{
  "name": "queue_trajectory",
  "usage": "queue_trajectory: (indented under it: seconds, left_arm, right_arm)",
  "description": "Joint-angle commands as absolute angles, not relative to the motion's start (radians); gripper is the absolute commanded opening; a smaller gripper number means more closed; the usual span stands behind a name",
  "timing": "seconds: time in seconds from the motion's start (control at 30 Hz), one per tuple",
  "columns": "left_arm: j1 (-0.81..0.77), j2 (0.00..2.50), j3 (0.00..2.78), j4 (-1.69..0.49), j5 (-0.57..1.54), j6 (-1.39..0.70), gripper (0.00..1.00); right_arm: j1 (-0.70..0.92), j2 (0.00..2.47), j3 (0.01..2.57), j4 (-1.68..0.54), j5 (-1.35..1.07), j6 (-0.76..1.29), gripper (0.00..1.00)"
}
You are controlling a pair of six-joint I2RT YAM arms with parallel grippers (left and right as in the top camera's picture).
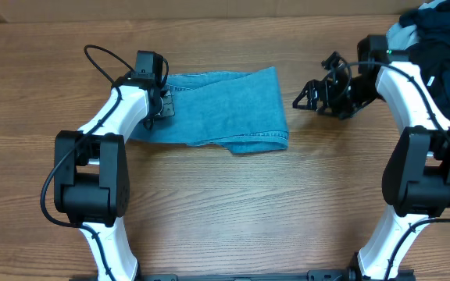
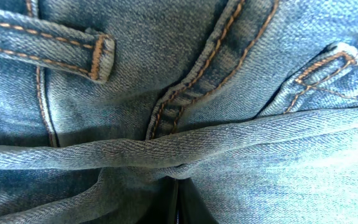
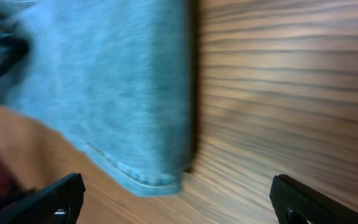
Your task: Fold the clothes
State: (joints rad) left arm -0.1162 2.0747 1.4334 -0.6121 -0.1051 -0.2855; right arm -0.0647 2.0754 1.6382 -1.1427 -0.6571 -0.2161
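Observation:
Blue jeans (image 1: 225, 113) lie folded in a band on the wooden table, hem end to the right. My left gripper (image 1: 161, 101) sits at their left, waistband end. In the left wrist view denim with orange stitching (image 2: 185, 74) fills the frame, and the dark fingers (image 2: 178, 208) are pressed together under a bunched fold, shut on the jeans. My right gripper (image 1: 312, 95) is open and empty above the table, a little right of the jeans' right end. In the right wrist view its fingers (image 3: 179, 202) are wide apart, with the blurred jeans' hem corner (image 3: 117, 81) ahead.
A pile of dark and light clothes (image 1: 436, 31) lies at the back right corner, behind the right arm. Bare wooden table (image 1: 233, 211) runs in front of the jeans between the two arm bases.

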Motion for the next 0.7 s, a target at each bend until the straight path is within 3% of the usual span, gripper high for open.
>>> queue_trajectory:
  seconds: [0.0, 0.37, 0.67]
  left_arm:
    - [-0.11, 2.132, 1.433, -0.604, -0.103, -0.295, 0.04]
    - [-0.11, 2.132, 1.433, -0.596, -0.084, -0.294, 0.04]
    - [-0.11, 2.132, 1.433, -0.598, -0.081, -0.291, 0.04]
  right_arm:
    - [-0.054, 2.072, 1.56, -1.102, -0.814, -0.266, 1.0]
    - [0.076, 2.096, 1.496, -0.91, -0.86, -0.198, 1.0]
    - [0.088, 2.104, 1.496, -0.873, -0.604, -0.095, 1.0]
